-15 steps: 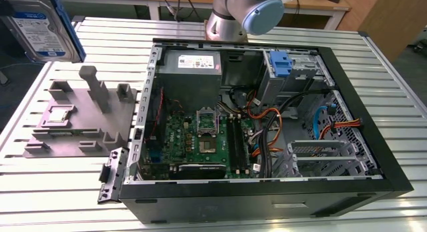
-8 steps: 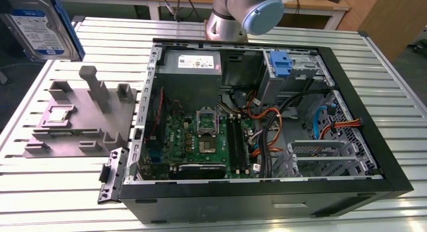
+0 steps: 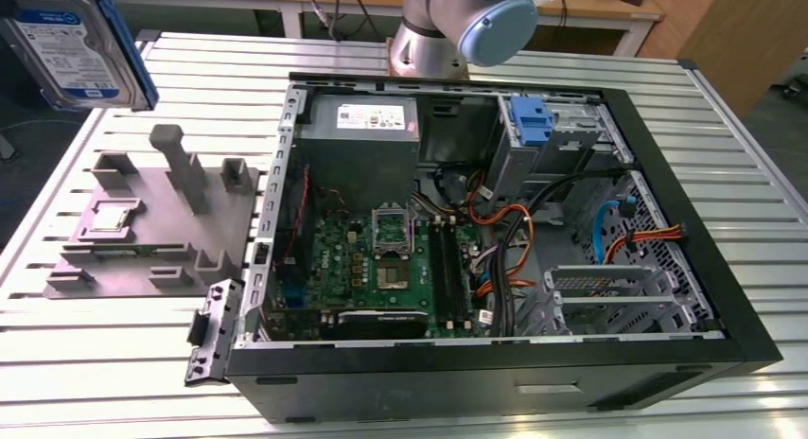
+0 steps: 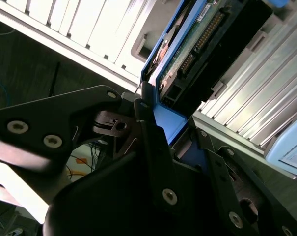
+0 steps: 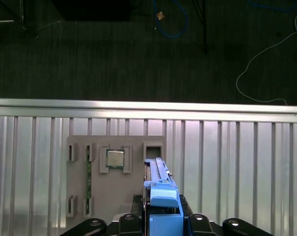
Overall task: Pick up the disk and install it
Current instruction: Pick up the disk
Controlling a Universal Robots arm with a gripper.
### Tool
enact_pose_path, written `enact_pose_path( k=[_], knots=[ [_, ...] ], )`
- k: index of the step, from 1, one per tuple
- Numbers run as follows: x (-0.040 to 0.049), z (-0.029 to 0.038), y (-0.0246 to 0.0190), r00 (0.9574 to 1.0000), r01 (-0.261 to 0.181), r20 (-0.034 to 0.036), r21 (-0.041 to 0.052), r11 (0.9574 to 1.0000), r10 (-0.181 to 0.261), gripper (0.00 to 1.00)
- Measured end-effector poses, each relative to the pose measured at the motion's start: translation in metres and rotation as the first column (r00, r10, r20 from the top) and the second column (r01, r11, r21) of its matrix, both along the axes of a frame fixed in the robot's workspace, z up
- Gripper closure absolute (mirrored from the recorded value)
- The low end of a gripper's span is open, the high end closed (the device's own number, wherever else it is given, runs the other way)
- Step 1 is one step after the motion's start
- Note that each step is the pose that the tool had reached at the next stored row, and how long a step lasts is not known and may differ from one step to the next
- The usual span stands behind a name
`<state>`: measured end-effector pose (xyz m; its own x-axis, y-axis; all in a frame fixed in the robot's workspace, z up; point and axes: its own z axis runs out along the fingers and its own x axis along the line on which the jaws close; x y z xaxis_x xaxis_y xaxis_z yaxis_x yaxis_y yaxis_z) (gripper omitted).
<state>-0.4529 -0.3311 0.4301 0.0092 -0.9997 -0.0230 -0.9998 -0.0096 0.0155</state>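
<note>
Closest up, the disk (image 3: 63, 42) hangs raised high, with the pincer (image 5: 164, 219) pinching its blue-railed end. Gripped by one edge, it might swing or slip loose, I judge. Below the pincer a grey fixture (image 5: 109, 191) holds a chip (image 5: 115, 158). Lower and off to the side, the open case (image 3: 442, 392) holds boards, cables and a blue bracket (image 3: 531, 122).

Cables (image 3: 512, 233) crowd drive cage (image 3: 606, 286); disk (image 3: 63, 43) high, clear of fixture (image 3: 139, 226).
</note>
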Motion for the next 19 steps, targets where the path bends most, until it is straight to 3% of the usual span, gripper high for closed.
enact_pose_path(
  k=[9,19],
  knots=[
    [0.0000,0.0077,0.0000,1.0000,0.000,0.0001,0.0001,1.0000,0.000,0.64],
    [0.0000,0.0080,0.0000,1.0000,0.000,0.0000,0.0000,1.0000,0.000,0.64]
  ],
)
